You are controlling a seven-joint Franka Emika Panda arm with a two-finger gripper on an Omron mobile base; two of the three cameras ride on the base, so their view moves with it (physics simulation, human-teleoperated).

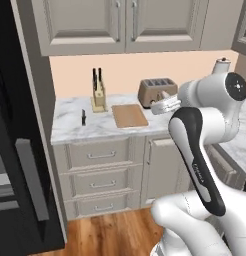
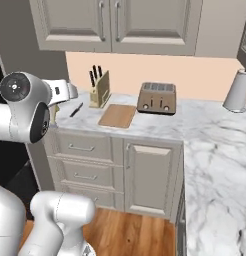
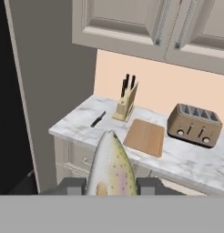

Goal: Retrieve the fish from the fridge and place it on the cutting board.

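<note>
Two dark fingertips of the gripper point(image 3: 110, 187) are seen clamped on the fish point(image 3: 109, 166), a speckled silvery body shown close in the hand view. Farther off, the flat wooden cutting board point(image 3: 145, 136) lies on the marble counter point(image 3: 191, 161), between knife block point(image 3: 126, 103) and toaster point(image 3: 194, 124).

Even, diffuse rendered lighting with no visible source; the marble counter point(image 1: 80, 125) and peach wall point(image 2: 160, 67) read bright, while the fridge point(image 1: 15, 150) stays almost uniformly black. No cast shadows lie beneath the upper cabinets point(image 3: 145, 27) or beside the toaster point(image 2: 156, 98). No glare or edge distortion appears; all views are slightly soft, low-resolution, with mild blockiness.
</note>
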